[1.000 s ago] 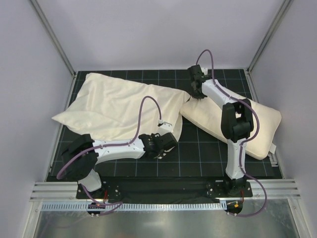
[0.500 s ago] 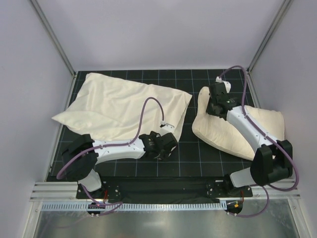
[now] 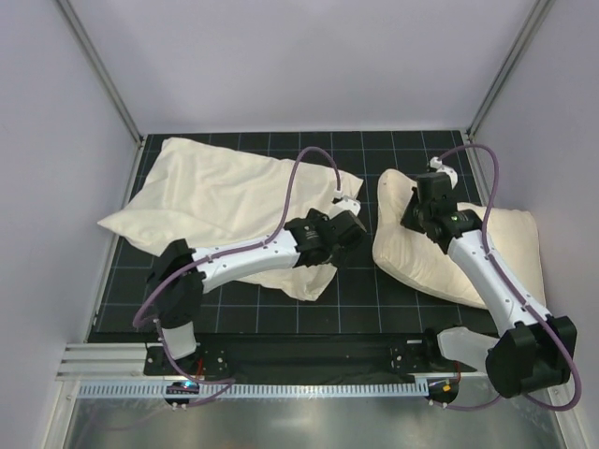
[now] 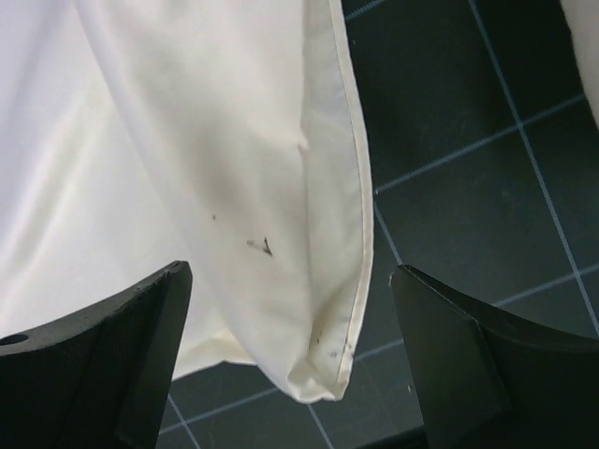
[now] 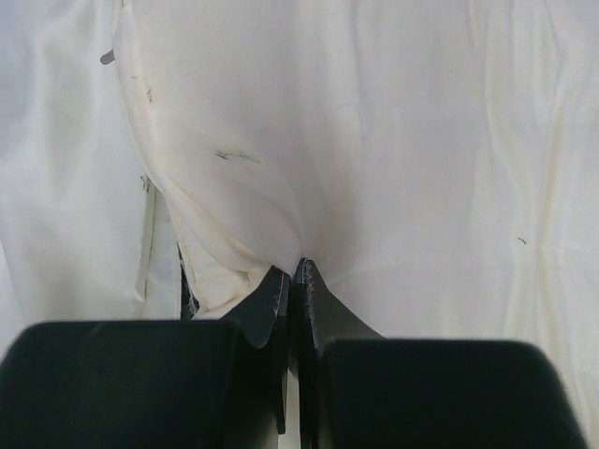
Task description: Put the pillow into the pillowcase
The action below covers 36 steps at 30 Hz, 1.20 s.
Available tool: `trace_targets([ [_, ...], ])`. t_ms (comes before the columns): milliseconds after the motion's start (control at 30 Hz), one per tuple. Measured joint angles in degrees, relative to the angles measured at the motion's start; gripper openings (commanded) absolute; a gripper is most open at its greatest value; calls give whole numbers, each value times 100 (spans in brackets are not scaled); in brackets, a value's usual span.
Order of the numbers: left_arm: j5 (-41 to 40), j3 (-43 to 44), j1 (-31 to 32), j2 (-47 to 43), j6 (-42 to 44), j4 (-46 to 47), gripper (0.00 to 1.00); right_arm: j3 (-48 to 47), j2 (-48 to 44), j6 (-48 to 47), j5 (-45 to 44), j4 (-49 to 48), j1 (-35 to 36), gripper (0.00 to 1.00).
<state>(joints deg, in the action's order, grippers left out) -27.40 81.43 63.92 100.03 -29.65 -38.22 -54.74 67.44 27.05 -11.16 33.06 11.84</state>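
Note:
The pillowcase (image 3: 225, 201), thin and wrinkled, lies spread over the left half of the mat. My left gripper (image 3: 344, 232) hovers over its right hemmed edge. In the left wrist view the gripper (image 4: 290, 271) is open, and the hemmed corner of the pillowcase (image 4: 281, 215) lies loose between the wide-apart fingers (image 4: 131, 346). The puffy cream pillow (image 3: 487, 262) rests on the right. Its left end is bent upward where my right gripper (image 3: 423, 208) holds it. The right wrist view shows that gripper (image 5: 295, 271) shut, with the pillow (image 5: 402, 140) fabric pinched at the fingertips.
A black gridded mat (image 3: 374, 299) covers the table. White walls and slanted aluminium posts (image 3: 98, 70) enclose the back and sides. A metal rail (image 3: 299, 360) with both arm bases runs along the near edge. A purple cable (image 3: 309, 164) loops above the left arm.
My left gripper opened, let go of the pillowcase's near corner and moved up and right to its right edge. My right gripper dragged the pillow's left end rightward, folding it upward.

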Motion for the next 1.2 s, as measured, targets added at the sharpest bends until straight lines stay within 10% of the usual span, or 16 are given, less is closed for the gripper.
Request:
trace_targets([
  [300, 59, 1362, -490, 1773, 485, -431, 59, 31, -675, 138, -4, 170, -160, 4],
  [1000, 461, 2435, -933, 2968, 737, -640, 58, 144, -1123, 310, -28, 273, -186, 4],
  [1200, 457, 2826, -1045, 3230, 673, -686, 20, 254, -1169, 332, -17, 258, -186, 4],
])
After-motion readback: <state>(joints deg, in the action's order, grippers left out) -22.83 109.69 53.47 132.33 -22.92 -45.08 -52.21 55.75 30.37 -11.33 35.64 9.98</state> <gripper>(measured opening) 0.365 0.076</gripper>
